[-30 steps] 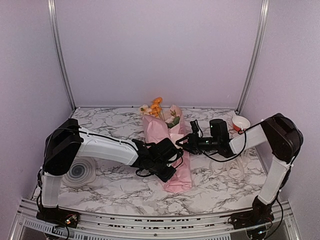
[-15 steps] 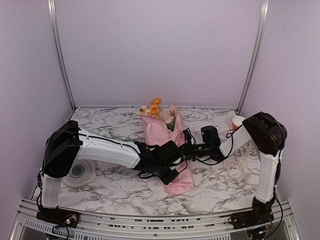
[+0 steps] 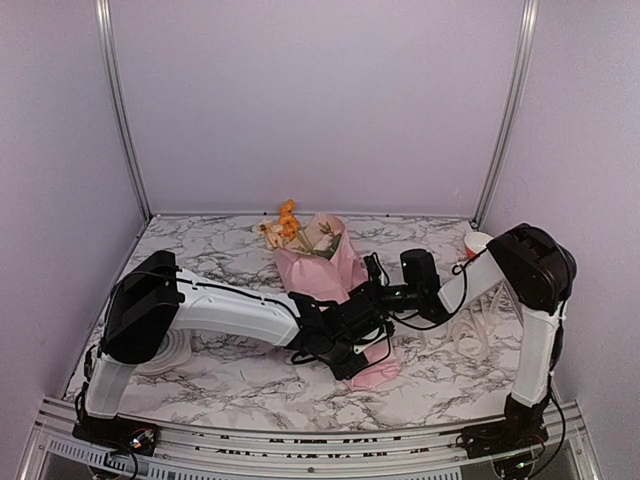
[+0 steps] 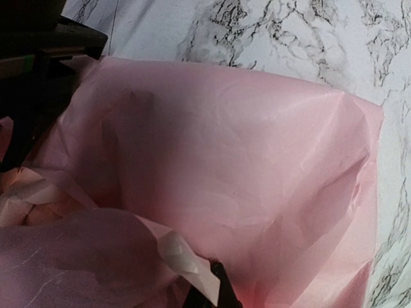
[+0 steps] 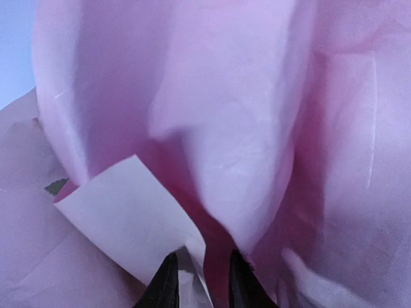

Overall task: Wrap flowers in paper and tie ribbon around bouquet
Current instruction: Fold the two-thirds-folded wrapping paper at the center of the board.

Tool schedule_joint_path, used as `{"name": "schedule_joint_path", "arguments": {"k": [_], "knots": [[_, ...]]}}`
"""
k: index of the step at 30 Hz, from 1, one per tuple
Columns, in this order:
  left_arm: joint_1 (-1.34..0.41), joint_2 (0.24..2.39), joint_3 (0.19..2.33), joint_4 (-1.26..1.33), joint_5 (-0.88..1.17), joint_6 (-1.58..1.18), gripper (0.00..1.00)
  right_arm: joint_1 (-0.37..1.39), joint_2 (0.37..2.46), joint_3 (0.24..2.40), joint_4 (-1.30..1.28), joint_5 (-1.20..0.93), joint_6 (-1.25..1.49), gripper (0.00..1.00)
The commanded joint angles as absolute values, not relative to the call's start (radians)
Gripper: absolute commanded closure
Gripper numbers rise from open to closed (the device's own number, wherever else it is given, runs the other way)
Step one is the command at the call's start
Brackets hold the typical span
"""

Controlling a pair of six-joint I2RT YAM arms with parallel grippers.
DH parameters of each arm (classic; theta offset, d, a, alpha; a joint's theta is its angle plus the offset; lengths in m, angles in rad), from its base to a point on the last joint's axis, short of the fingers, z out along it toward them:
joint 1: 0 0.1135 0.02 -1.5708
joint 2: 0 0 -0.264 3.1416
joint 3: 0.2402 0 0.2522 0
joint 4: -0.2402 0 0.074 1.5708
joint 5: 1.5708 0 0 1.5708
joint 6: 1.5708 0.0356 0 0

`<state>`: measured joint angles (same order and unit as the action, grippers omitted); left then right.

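The bouquet (image 3: 322, 272), a cone of crinkly pale pink wrapping paper (image 4: 257, 167) round the stems, lay in the middle of the white marble table (image 3: 220, 245). Orange and whitish artificial flowers (image 3: 285, 222) showed at its far, wide end. Near the bouquet's narrow end the left gripper (image 4: 210, 292) was clamped tight on a fold of the paper. The right gripper (image 5: 202, 285), reaching in from the bouquet's right, had its fingers slightly apart with a loose paper corner between them, not visibly pinched. Wrapping looked largely done, though the flaps seemed unsecured. The long cream-white ribbon (image 3: 470, 335) lay limp well right of the bouquet, not yet tied on. A small red-and-white bowl (image 3: 481, 244) sat beyond it.
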<state>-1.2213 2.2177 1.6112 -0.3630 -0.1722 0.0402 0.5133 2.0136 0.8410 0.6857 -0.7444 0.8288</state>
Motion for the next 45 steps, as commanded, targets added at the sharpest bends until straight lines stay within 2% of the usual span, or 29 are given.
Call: {"name": "schedule_joint_path", "arguments": {"k": [1, 4, 10, 15, 18, 26, 32, 36, 37, 39, 42, 44, 45], "knots": [[-1.235, 2.273, 1.604, -0.442, -0.152, 0.07, 1.0, 0.48, 1.88, 0.859, 0.491, -0.701, 0.7, 0.68], [-1.235, 2.279, 1.604, -0.448, -0.154, 0.076, 1.0, 0.458, 1.834, 0.902, 0.343, -0.697, 0.605, 0.59], [-1.233, 2.284, 1.606, -0.451, -0.158, 0.08, 1.0, 0.428, 1.73, 1.011, 0.039, -0.631, 0.379, 0.51], [-1.234, 2.283, 1.608, -0.454, -0.159, 0.086, 1.0, 0.445, 1.638, 1.141, -0.079, -0.649, 0.167, 0.4], [-1.233, 2.281, 1.609, -0.458, -0.161, 0.087, 1.0, 0.517, 1.622, 1.224, -0.162, -0.573, 0.039, 0.26], [-1.233, 2.286, 1.61, -0.468, -0.161, 0.084, 1.0, 0.669, 1.69, 1.409, -0.376, -0.487, -0.224, 0.23], [-1.233, 2.289, 1.609, -0.472, -0.16, 0.083, 1.0, 0.733, 1.765, 1.499, -0.437, -0.385, -0.293, 0.23], [-1.234, 2.289, 1.606, -0.474, -0.164, 0.081, 1.0, 0.733, 1.841, 1.548, -0.434, -0.356, -0.285, 0.28], [-1.234, 2.289, 1.605, -0.473, -0.164, 0.081, 1.0, 0.733, 1.85, 1.552, -0.426, -0.342, -0.277, 0.33], [-1.233, 2.287, 1.605, -0.474, -0.164, 0.082, 1.0, 0.733, 1.855, 1.545, -0.389, -0.296, -0.248, 0.51], [-1.233, 2.283, 1.604, -0.477, -0.161, 0.083, 1.0, 0.725, 1.833, 1.513, -0.324, -0.231, -0.197, 0.87], [-1.233, 2.279, 1.602, -0.48, -0.161, 0.081, 1.0, 0.699, 1.814, 1.477, -0.268, -0.228, -0.15, 1.0], [-1.234, 2.275, 1.601, -0.482, -0.16, 0.081, 1.0, 0.681, 1.806, 1.458, -0.243, -0.23, -0.113, 1.0]]}}
